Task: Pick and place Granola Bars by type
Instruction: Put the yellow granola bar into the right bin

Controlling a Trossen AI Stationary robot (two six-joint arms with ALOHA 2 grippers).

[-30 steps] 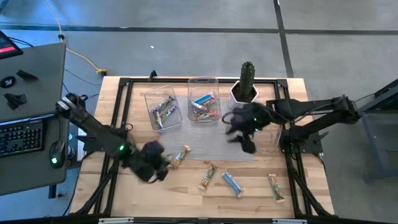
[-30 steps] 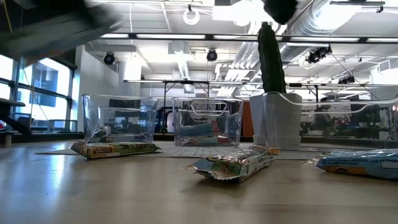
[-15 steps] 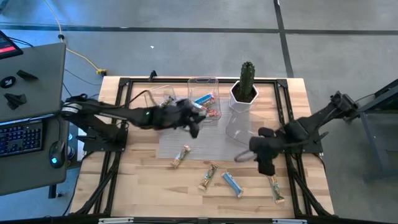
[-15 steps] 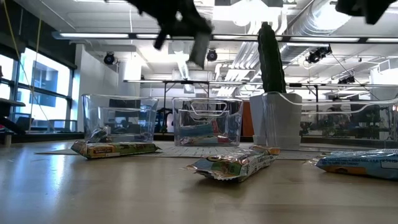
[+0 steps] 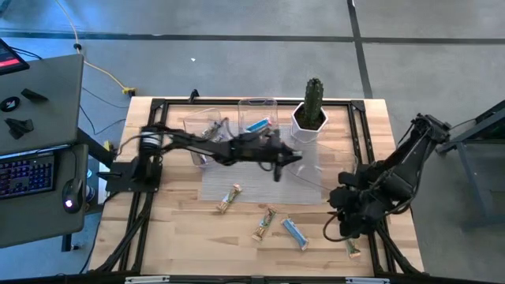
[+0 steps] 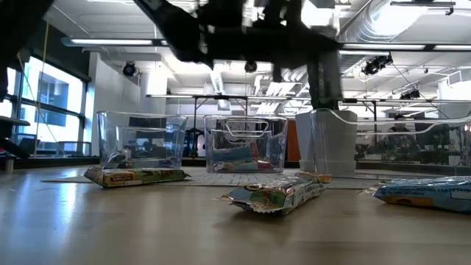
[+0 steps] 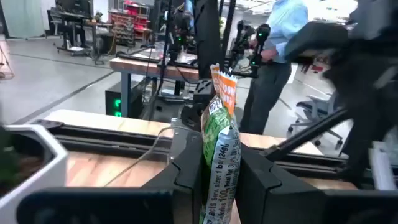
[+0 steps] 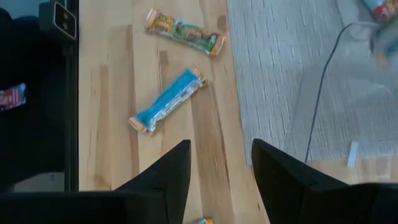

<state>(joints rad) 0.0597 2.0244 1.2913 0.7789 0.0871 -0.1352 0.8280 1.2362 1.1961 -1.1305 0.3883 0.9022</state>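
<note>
My left gripper (image 5: 278, 164) reaches over the grey mat, just right of the middle clear bin (image 5: 259, 134), shut on a green-tan granola bar (image 7: 221, 155). My right gripper (image 5: 341, 229) is open and empty above the table's near right part, its fingers (image 8: 177, 171) pointing down. A green-tan bar (image 5: 351, 249) lies flat just beside it. Further bars lie flat on the wood: a green-tan one (image 5: 230, 198), another green-tan one (image 5: 264, 223) and a blue one (image 5: 293, 233); the last two also show in the right wrist view (image 8: 185, 31) (image 8: 168, 102). My left gripper pinches the green-tan bar between its two fingers (image 7: 186, 168), which press on the bar's flat faces (image 7: 219, 180). The bar stands out past the fingertips, with its crimped orange end (image 7: 225, 87) free. It is lifted clear of the table.
Two clear bins, the left one (image 5: 207, 138) and the middle one, hold bars at the back. A third clear bin (image 5: 312, 170) stands on the mat beside a potted cactus (image 5: 312, 114). A person stands in the room beyond (image 7: 280, 37).
My left gripper has risen from the table's near left, swung toward the far edge over the bins, then gone right past the middle bin. My right gripper has gone from beside the cactus toward the near edge, down over the near right bars.
</note>
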